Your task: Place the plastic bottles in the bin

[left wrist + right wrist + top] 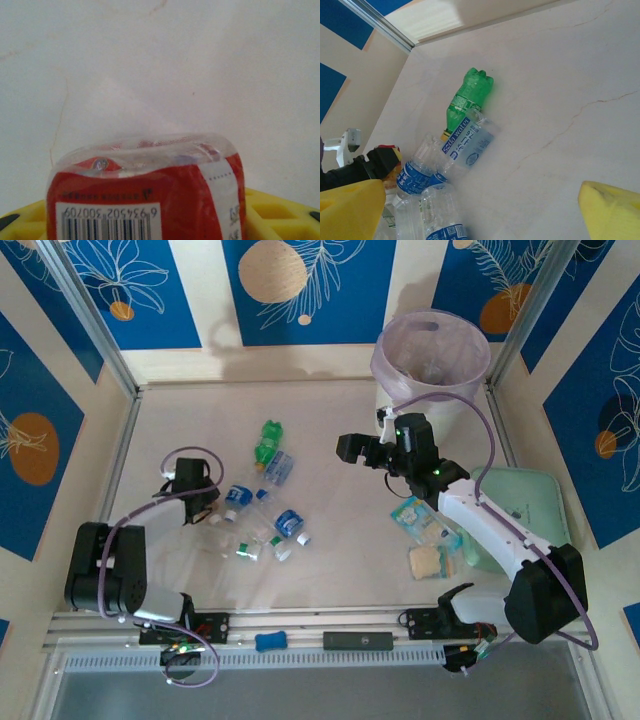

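Presently pinches red-labelled bottle in left gripper; shows right gripper spread, empty. Leaves bottle cluster at 8 o'clock undelivered, away from bin at 1 o'clock.

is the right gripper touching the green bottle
Apart. The top view shows bare table between the right gripper and the green bottle.

From my station I count one bin, one green bottle, and three clear bottles with blue labels. More clear ones overlap beside them, and I can't number those. One red-labelled bottle, one mint-green case, one tan biscuit, at least one blue-and-white packet.
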{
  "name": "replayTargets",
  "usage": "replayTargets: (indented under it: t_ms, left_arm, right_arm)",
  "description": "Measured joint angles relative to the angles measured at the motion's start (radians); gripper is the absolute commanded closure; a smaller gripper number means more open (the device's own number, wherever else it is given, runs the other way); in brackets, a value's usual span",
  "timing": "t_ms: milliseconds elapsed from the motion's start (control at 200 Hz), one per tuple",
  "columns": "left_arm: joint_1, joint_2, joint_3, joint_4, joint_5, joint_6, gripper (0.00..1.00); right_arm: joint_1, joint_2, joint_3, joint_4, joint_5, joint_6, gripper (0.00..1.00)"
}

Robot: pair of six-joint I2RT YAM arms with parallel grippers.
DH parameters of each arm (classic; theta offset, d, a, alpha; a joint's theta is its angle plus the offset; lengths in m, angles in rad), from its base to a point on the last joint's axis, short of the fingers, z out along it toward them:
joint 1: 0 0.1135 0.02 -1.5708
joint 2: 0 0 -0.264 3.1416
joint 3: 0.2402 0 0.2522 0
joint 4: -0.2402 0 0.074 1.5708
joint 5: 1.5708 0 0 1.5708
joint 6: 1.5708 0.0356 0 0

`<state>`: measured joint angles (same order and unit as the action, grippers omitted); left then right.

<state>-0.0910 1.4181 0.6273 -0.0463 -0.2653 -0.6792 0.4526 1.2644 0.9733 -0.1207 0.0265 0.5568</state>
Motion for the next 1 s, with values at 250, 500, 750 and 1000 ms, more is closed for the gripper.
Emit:
replayTargets:
  t_ms: [250,500,750,1000]
  left_arm:
    - [0.002,-0.123,0.008,0.007,-0.024,0.024,0.51]
    - [0.003,-0.26,0.051,0.015,0.126,0.03,0.52]
    - [-0.004,-0.344,0.054,0.069,0.317,-0.079,0.52]
    - [-0.055,-0.365,-0.011,0.237,0.451,-0.246,0.52]
  right_arm:
    - [0.0,0.002,0.003,0.023,-0.052,0.001,0.01]
    - [0.056,0.09,0.014,0.135,-0.216,0.0,0.0]
    - [0.178,0.229,0.083,0.249,-0.343,0.002,0.02]
    - [0.258,0.346,0.121,0.386,-0.442,0.066,0.04]
